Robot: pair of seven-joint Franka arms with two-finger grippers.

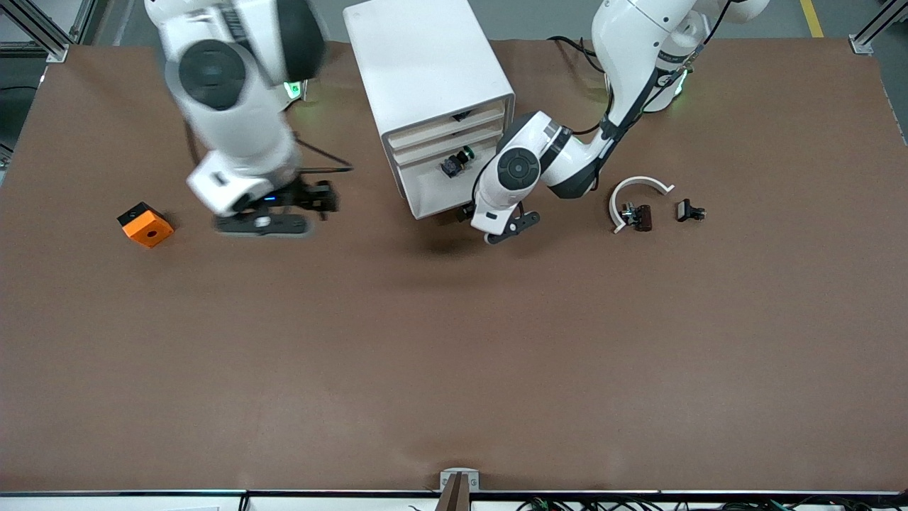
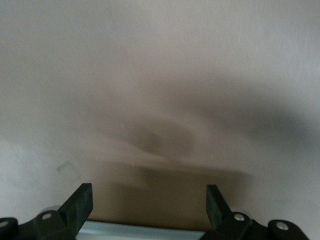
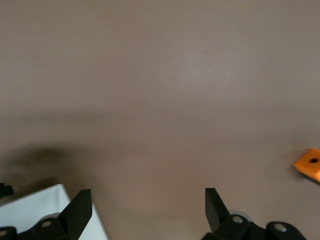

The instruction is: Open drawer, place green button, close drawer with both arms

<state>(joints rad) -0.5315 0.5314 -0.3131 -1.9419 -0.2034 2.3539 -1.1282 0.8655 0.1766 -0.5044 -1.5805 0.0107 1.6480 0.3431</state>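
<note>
The white cabinet stands at the table's middle, toward the robots' bases. Its lowest drawer is pulled out, and the green-capped button lies in the tray. My left gripper hangs open at the drawer's front corner, nothing between its fingers. In the left wrist view the left gripper is open, above the brown table top. My right gripper is over bare table beside the cabinet, blurred, toward the right arm's end. The right wrist view shows the right gripper open and empty.
An orange cube lies toward the right arm's end. A white curved strip with a black clip and a second black clip lie toward the left arm's end. Bare brown table stretches nearer the front camera.
</note>
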